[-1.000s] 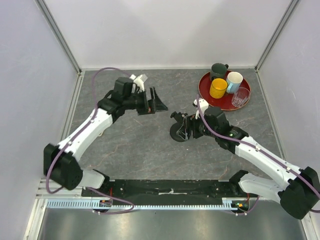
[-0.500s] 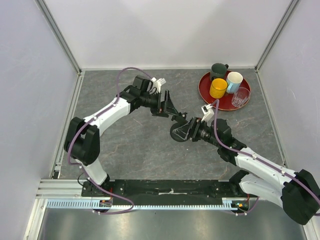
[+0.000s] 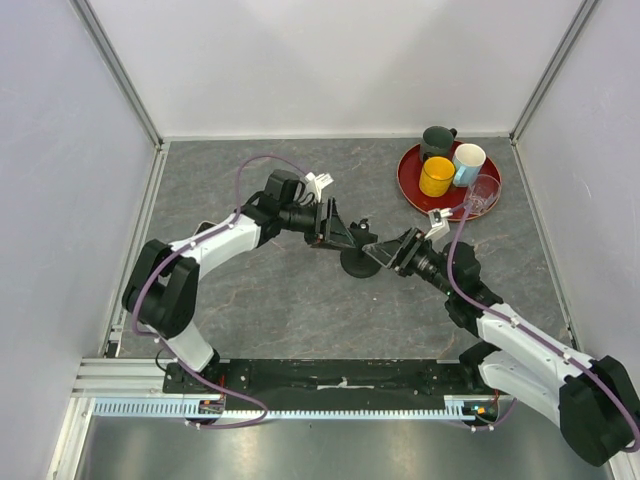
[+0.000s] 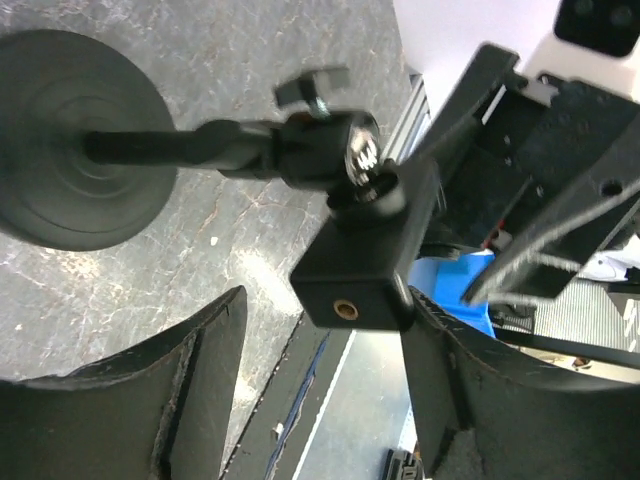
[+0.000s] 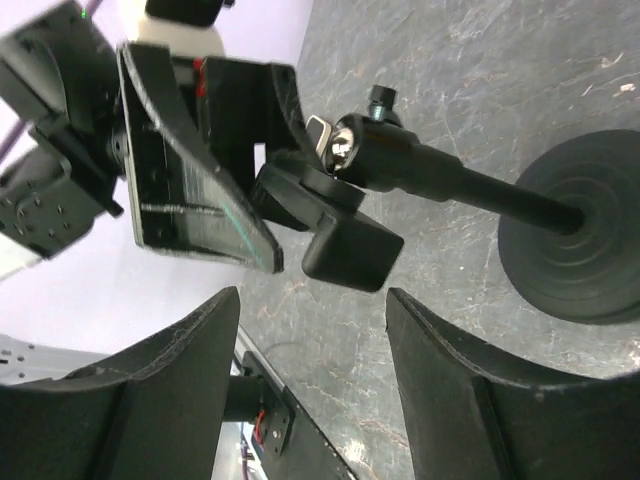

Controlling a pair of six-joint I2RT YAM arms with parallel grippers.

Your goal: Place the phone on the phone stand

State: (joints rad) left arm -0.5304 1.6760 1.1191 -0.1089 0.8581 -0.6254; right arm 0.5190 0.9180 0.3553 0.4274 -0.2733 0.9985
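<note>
The phone stand (image 3: 357, 264) is standing mid-table (image 3: 280, 300) on its round base (image 4: 70, 150). Its post (image 4: 150, 148) is pointing straight up, so the overhead view is foreshortening it, and its block-shaped cradle (image 4: 352, 285) is tilting off the top joint. I cannot make out the phone in any view. The left gripper (image 3: 347, 237) is sitting with jaws apart around the cradle, and whether a finger (image 4: 200, 380) is touching it is unclear. The right gripper (image 3: 380, 252) is hovering just beside, jaws apart, holding nothing.

Both arms stretch inward toward each other, the left fingers (image 4: 200, 390) and right fingers (image 5: 170, 400) each spread apart.
</note>
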